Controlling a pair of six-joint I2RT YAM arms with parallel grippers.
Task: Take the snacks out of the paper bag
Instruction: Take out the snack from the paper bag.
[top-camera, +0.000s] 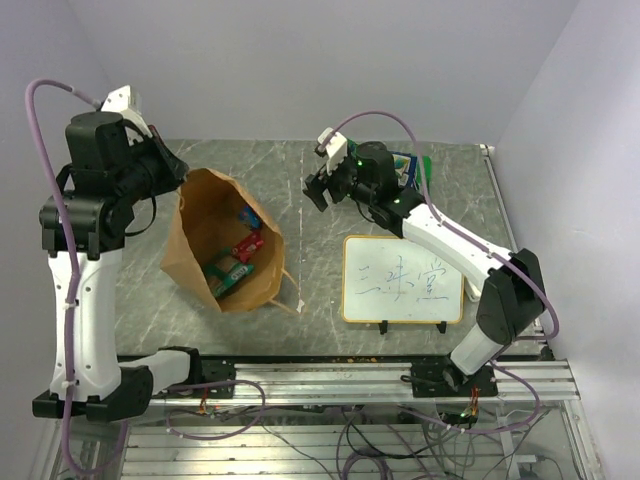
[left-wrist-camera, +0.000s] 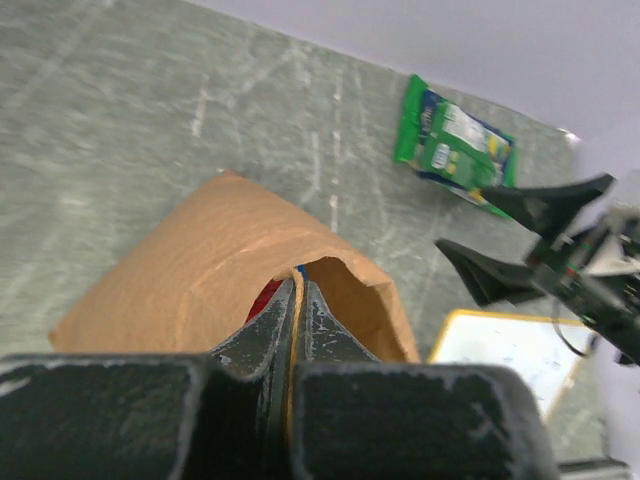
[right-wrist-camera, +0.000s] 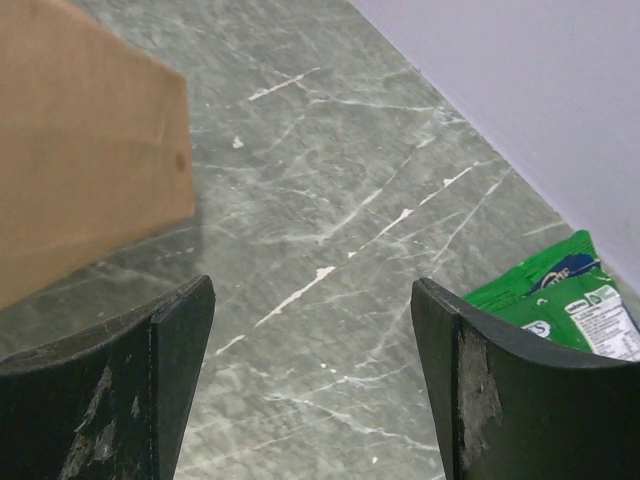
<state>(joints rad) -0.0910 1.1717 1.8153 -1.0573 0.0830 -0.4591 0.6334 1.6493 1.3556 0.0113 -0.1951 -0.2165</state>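
Observation:
The brown paper bag (top-camera: 210, 215) lies tilted on the table, its mouth open toward the camera. Inside show a pink-red packet (top-camera: 249, 245), a green packet (top-camera: 226, 273) and a blue pouch (top-camera: 248, 217). My left gripper (top-camera: 183, 175) is shut on the bag's upper rim; the left wrist view shows its fingers (left-wrist-camera: 297, 290) pinching the paper edge (left-wrist-camera: 350, 275). My right gripper (top-camera: 322, 192) is open and empty above bare table, right of the bag. The larger green bag (left-wrist-camera: 455, 145) lies at the far right; it also shows in the right wrist view (right-wrist-camera: 560, 300), beside the right finger.
An orange-framed whiteboard (top-camera: 403, 280) stands on the right front of the table. The right arm (top-camera: 440, 240) stretches over it. The table's far edge meets the wall just behind the green bag. The bag's string handle (top-camera: 290, 290) trails toward the front.

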